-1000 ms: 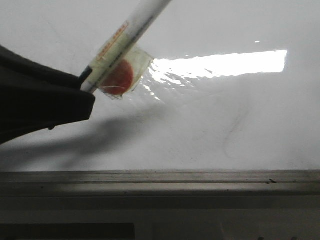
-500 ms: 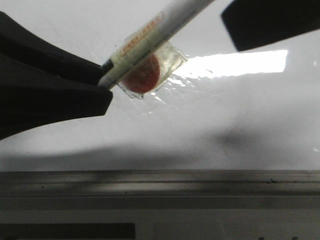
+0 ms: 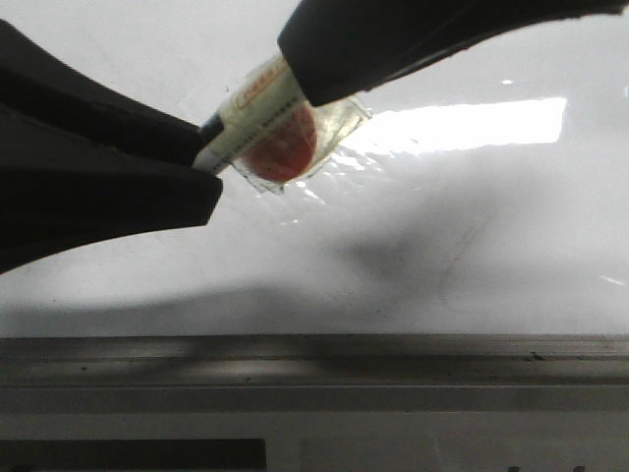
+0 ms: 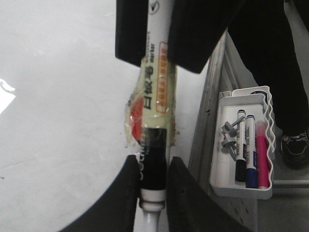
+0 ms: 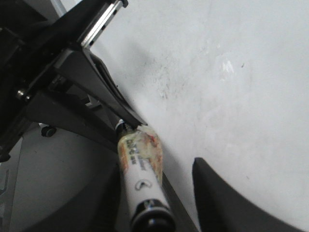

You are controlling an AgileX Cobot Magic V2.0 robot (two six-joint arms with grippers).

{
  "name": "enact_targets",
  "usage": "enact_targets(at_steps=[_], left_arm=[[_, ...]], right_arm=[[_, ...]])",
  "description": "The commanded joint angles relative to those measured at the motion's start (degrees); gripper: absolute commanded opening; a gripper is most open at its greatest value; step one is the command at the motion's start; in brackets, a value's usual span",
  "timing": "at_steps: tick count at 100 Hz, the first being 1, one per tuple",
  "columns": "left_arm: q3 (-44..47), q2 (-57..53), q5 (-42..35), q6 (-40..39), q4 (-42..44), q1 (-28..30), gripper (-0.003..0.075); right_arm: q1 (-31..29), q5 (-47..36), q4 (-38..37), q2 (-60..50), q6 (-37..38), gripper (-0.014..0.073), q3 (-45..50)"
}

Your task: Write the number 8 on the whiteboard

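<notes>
The whiteboard (image 3: 472, 256) is glossy white with glare and faint grey smudges; no number 8 shows on it. A white marker (image 3: 257, 106) with a yellowish label, clear tape and a red disc is held tilted above the board. My left gripper (image 3: 201, 167) is shut on the marker's black cap end, as the left wrist view (image 4: 153, 162) shows. My right gripper (image 3: 324, 59) reaches in from the upper right. Its fingers stand open on either side of the marker's white body (image 5: 142, 183), with a clear gap on one side.
The board's grey metal edge rail (image 3: 314, 359) runs along the near side. In the left wrist view a white tray (image 4: 241, 186) hangs beyond the board's edge, holding spare markers (image 4: 251, 150), a pink one (image 4: 262, 154) and bolts (image 4: 231, 135).
My right gripper has come in from the upper right and now straddles the marker's body. My left gripper rose a little with the marker a second ago, then held still.
</notes>
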Motion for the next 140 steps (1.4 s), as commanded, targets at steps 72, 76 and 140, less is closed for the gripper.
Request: enact_targets(at_steps=[72,76,140], left_arm=[[-1.94,-11.62,5.99,-13.62,-1.50,-0.34,0.0335],[-1.94,-14.95,8.91,-14.67,-2.27,-0.34,0.0335],[-1.94,-32.92,23.95,-14.77,-13.65,-0.34,0.0335]], right_arm=[[-0.29,-5.21,3.02,0.24,2.36,-0.0071,-2.07],[-0.68,-5.21,3.02,0.24,3.65,-0.0071,-2.07],[-15.35,6.48,3.02,2.04,7.25,-0.0044,-15.68]])
